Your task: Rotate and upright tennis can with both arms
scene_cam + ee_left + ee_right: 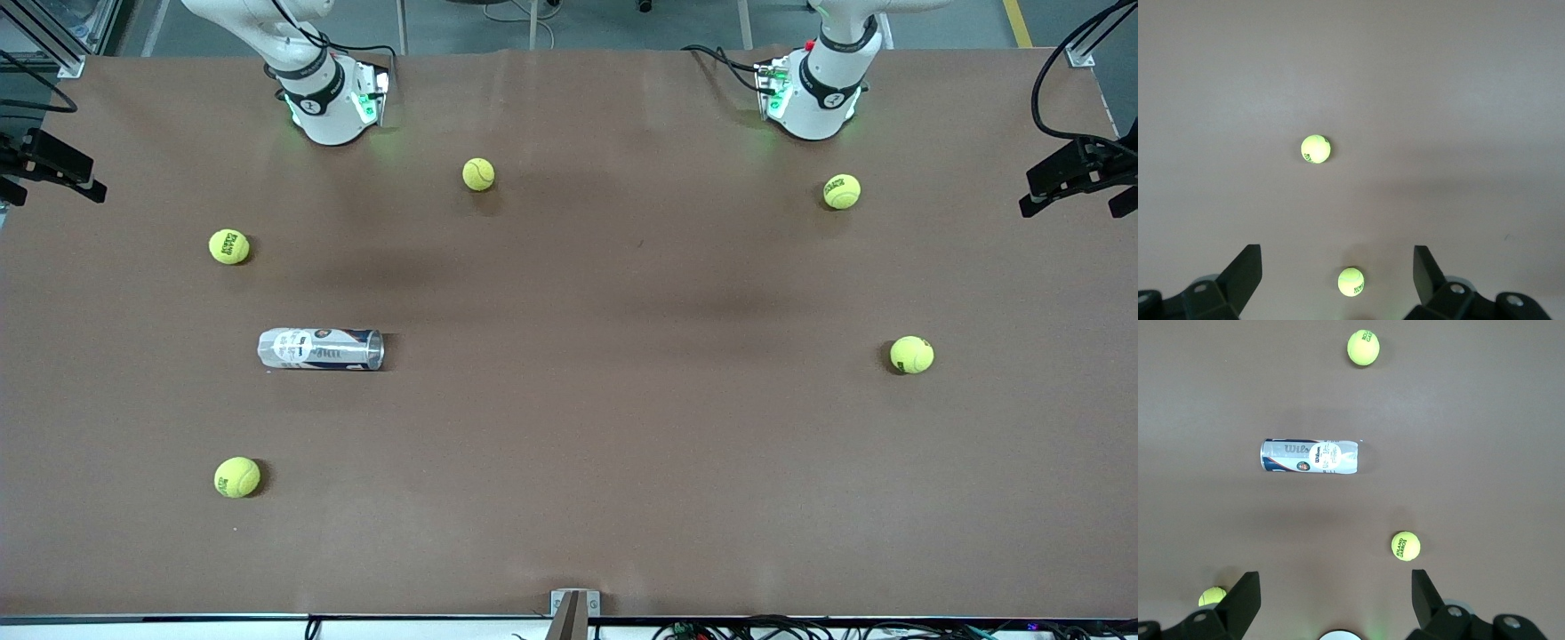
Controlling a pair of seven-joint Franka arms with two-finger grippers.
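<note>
I am holding my left gripper (1338,280) wide open and empty, high over the brown table (569,444), touching nothing. My right gripper (1337,600) is hanging just as wide and just as empty above its own end. Both hands are showing in the front view, and so are my two arm bases along the table's edge.

The can (320,348) is lying on its side below my right gripper, well apart from the fingers (1245,597), its silvery rim pointing toward my left arm's end. Five balls are sitting scattered: one (1405,545) near the can, another (1363,347) past it, two (1315,149) under my left gripper. Nothing is crowding the can, as far as I can tell.
</note>
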